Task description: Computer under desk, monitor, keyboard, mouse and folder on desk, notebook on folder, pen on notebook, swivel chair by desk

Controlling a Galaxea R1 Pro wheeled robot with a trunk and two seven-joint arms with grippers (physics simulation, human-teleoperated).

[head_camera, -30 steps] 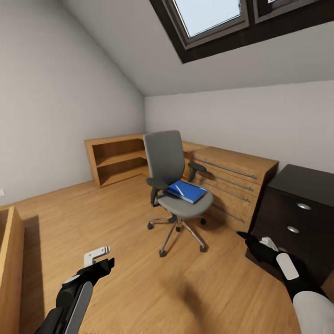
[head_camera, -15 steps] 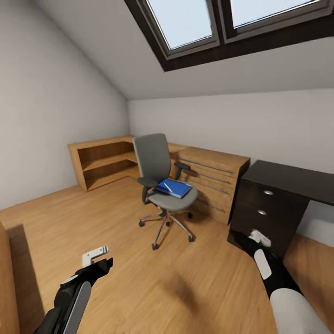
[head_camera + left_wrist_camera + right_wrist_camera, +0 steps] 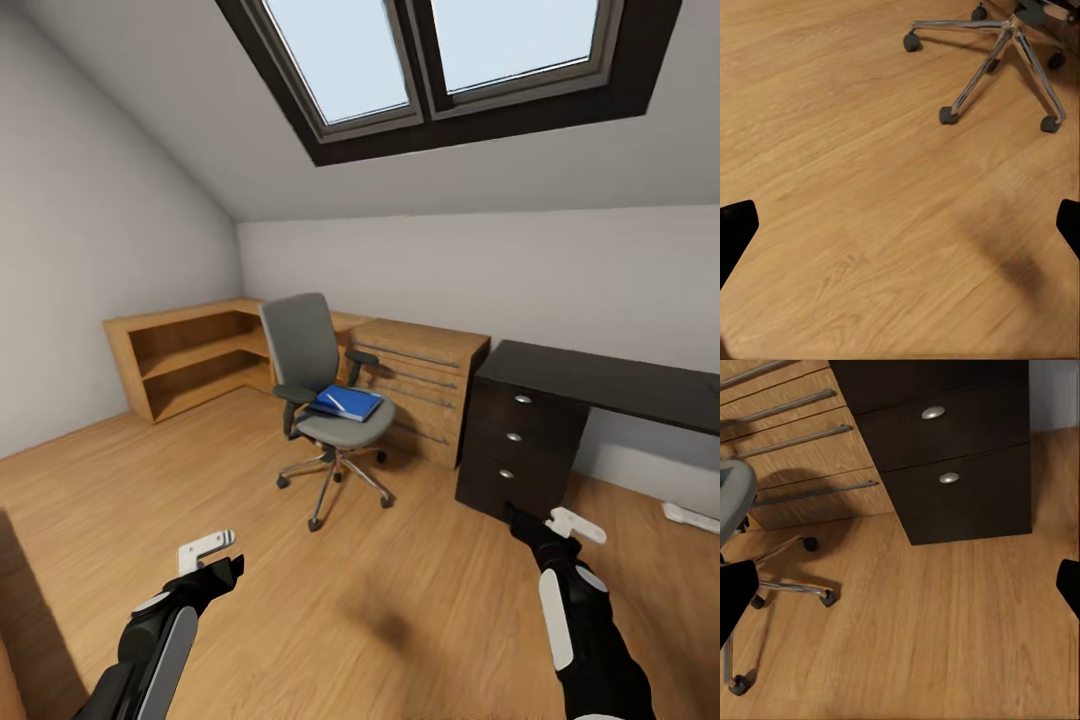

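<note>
1. Nearest the camera, the left gripper (image 3: 212, 560) and the right gripper (image 3: 560, 527) hang over the wooden floor (image 3: 330, 600), each with fingers spread and nothing between them.
2. The swivel chair (image 3: 325, 400) stands on the floor beyond both grippers, well apart from them.
3. A blue folder (image 3: 345, 402) lies on the swivel chair's seat with a thin white pen (image 3: 338, 396) on top.
4. Right of the swivel chair, the light wooden drawer chest (image 3: 425, 385) sits just beside the desk (image 3: 600, 378) and its black three-drawer unit (image 3: 515, 440).
5. Left of the swivel chair and behind it stands a low wooden shelf (image 3: 185, 355); skylights (image 3: 430, 60) are overhead.
</note>
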